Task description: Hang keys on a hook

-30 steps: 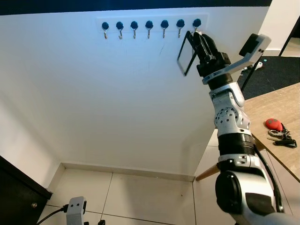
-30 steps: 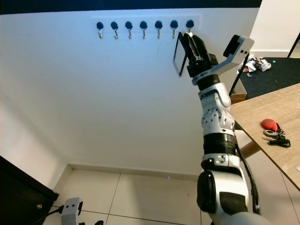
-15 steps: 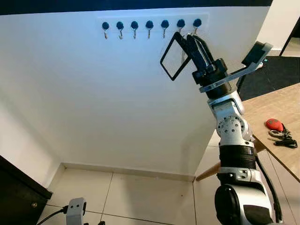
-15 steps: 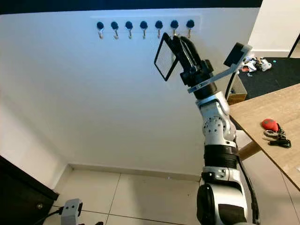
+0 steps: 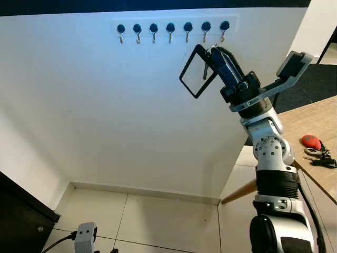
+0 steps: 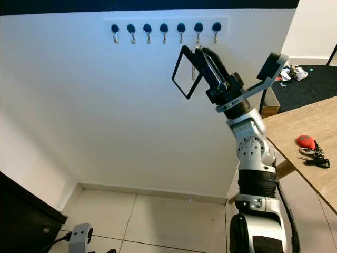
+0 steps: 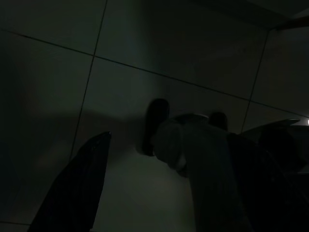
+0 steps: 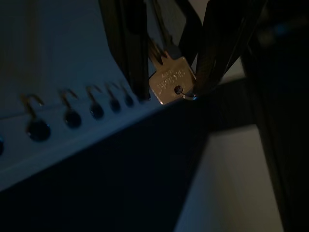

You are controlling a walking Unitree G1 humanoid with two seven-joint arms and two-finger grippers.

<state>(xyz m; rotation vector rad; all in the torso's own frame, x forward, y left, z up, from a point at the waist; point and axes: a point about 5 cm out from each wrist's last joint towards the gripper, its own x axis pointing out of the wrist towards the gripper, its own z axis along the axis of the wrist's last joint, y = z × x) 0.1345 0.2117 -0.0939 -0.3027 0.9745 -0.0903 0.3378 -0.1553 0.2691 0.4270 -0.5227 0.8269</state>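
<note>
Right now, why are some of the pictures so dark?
Left wrist view: very dim, floor tiles and a person's legs in shade. Right wrist view: dim too, yet the key catches light. Eye views: bright and sharp, with the right tool near the hooks.

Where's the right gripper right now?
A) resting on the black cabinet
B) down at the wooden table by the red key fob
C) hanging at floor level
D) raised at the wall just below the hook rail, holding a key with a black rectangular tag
D: the right gripper is up at the white wall just under the hook rail, with a key between its fingers and the black rectangular tag dangling beside it.
</note>
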